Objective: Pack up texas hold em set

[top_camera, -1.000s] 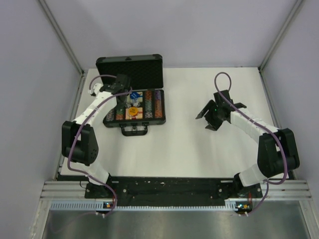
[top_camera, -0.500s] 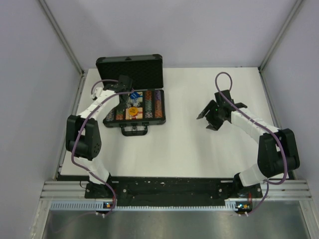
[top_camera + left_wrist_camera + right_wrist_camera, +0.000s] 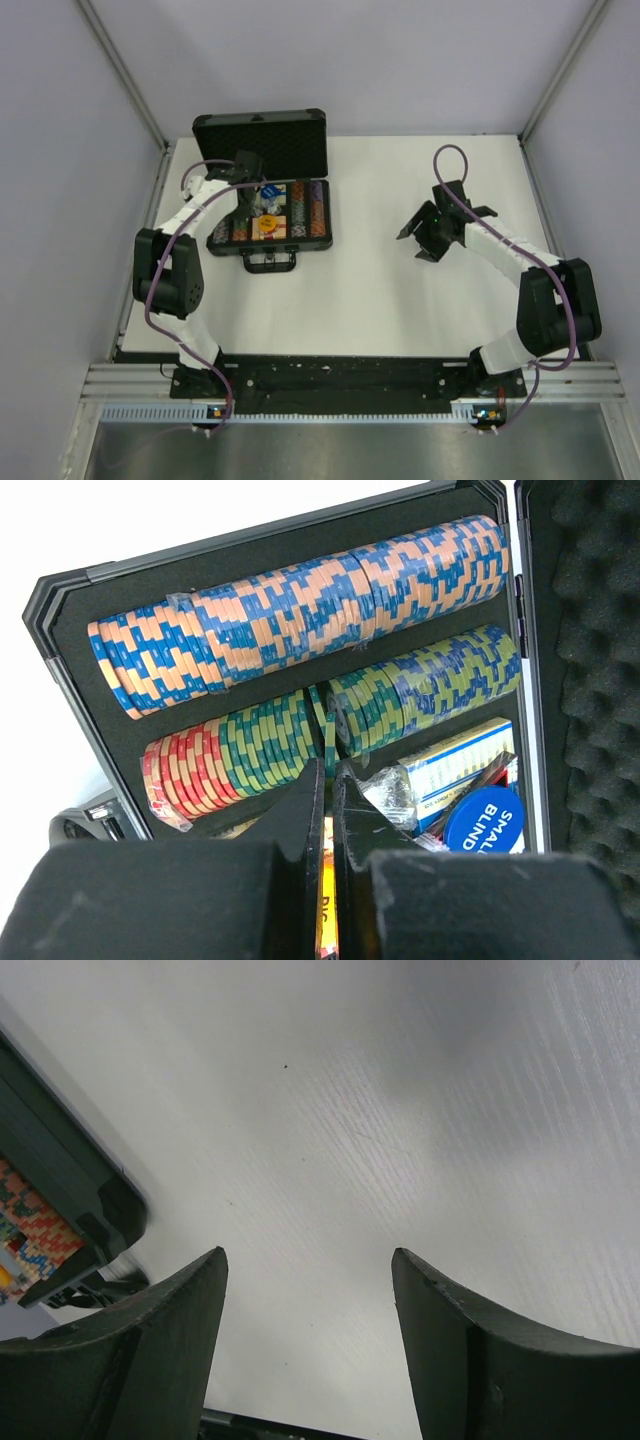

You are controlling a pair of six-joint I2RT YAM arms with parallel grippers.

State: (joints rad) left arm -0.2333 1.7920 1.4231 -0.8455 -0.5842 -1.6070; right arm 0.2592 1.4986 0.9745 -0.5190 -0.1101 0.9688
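**Poker set open and waiting:** A black case (image 3: 275,247) lies open on the far left part of the white table (image 3: 400,300). Its foam-lined lid (image 3: 262,142) stands up on the far side, and its carrying handle (image 3: 270,263) points toward the near edge.

The left arm stretches over the case's left end. There the left hand (image 3: 255,180) hangs above the contents with its two fingers (image 3: 300,820) pressed together to a thin slit.

The left wrist camera looks past those fingers onto rows of chips standing on edge in the tray. A long orange-and-blue row (image 3: 300,605) runs along one wall, with a yellow, green and blue row (image 3: 425,685) beside it. A shorter red-and-green row (image 3: 225,760) lies end to end with that second row.

Just beside the fingertips sit what looks like a crumpled bit of clear wrap (image 3: 390,790), a white-and-blue card box (image 3: 455,760) and a round blue disc (image 3: 487,820) lettered "SMALL BLIND". From above, an orange disc (image 3: 266,225) shows in the middle of the tray.

Well apart, on the right side of the table, the right hand (image 3: 417,240) hovers over bare tabletop with its fingers spread wide. Its wrist camera catches one corner of the case at the left edge of its view.
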